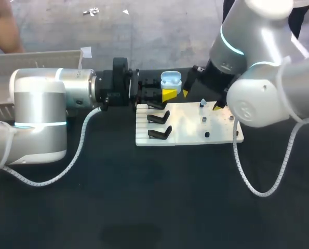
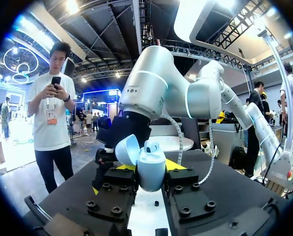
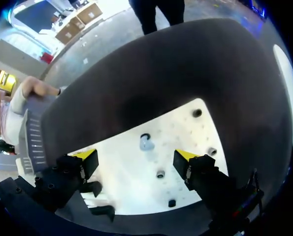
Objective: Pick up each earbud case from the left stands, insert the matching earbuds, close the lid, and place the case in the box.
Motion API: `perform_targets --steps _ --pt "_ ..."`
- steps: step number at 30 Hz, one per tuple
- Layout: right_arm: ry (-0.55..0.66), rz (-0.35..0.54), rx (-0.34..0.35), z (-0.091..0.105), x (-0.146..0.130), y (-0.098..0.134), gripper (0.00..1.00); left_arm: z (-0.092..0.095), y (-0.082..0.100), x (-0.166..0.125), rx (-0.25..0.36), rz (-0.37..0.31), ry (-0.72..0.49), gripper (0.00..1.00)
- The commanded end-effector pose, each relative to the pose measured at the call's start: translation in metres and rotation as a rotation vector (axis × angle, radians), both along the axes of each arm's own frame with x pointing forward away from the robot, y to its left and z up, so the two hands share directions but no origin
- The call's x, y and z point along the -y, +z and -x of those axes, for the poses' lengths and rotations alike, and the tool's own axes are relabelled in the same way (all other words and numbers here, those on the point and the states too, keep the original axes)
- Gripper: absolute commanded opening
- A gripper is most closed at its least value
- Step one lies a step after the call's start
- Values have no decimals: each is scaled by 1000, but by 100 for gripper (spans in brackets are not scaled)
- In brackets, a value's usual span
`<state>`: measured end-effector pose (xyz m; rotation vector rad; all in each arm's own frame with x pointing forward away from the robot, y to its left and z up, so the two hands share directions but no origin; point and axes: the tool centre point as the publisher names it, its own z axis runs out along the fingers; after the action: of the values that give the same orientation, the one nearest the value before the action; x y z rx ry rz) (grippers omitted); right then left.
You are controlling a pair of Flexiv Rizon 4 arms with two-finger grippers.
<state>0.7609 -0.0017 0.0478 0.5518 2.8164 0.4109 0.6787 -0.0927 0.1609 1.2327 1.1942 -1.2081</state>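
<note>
Head view puts the pale-blue earbud case (image 1: 171, 80), lid open, at upper centre, clamped in the left gripper (image 1: 168, 91), while the right gripper (image 1: 202, 100) hangs spread apart over the white board (image 1: 188, 129).

Left gripper (image 1: 165, 91) grips open earbud case (image 1: 171, 79). Right gripper (image 1: 201, 98) just beside it, tips apart, over white board (image 1: 188, 129). Earbud (image 1: 202, 103) between its tips.

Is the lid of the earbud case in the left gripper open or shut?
Open: the lid is swung back from the earbud case held in the left gripper.
</note>
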Motion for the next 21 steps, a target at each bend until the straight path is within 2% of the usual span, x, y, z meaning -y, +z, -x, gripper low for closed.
perform_targets --steps 1,7,13,14,21 --pt "-10 5 20 0 0 -6 100 1 -1 0 4 4 5 0" --pt "-34 11 11 0 5 -12 98 1 -1 0 4 4 5 0" --pt "-44 3 8 -1 9 -14 80 1 -1 0 4 4 5 0" --pt "-45 2 8 -1 9 -14 74 1 -1 0 4 4 5 0" --pt "-46 2 8 -4 11 -11 63 1 -1 0 4 4 5 0"
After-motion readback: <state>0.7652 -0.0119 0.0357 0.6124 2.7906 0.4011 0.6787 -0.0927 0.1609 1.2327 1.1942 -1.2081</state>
